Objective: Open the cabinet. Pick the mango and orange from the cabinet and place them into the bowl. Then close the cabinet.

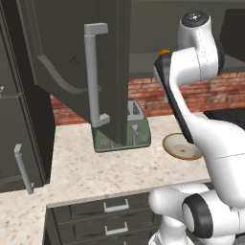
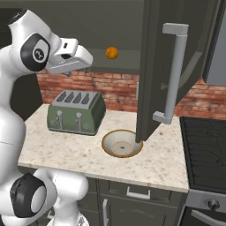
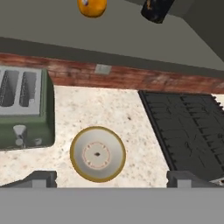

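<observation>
Both doors of the cabinet stand open; the left door (image 1: pixel 112 72) and the right door (image 2: pixel 154 66) swing out over the counter. The orange (image 2: pixel 111 52) rests on the cabinet's bottom shelf (image 3: pixel 109 35), and it is also seen as orange (image 3: pixel 92 6) and orange (image 1: pixel 164 51). The mango is out of view. The bowl (image 2: pixel 106 145) lies on the counter with nothing in it, bowl (image 3: pixel 75 162), bowl (image 1: pixel 167 143). My gripper (image 3: pixel 112 179) hangs open and empty above the counter, below and left of the orange.
A green toaster (image 2: pixel 77 112) stands left of the bowl against the brick wall. A black stove (image 2: pixel 205 150) lies to the right. A dark object (image 3: pixel 157 9) sits in the cabinet right of the orange. The open doors hang low over the counter.
</observation>
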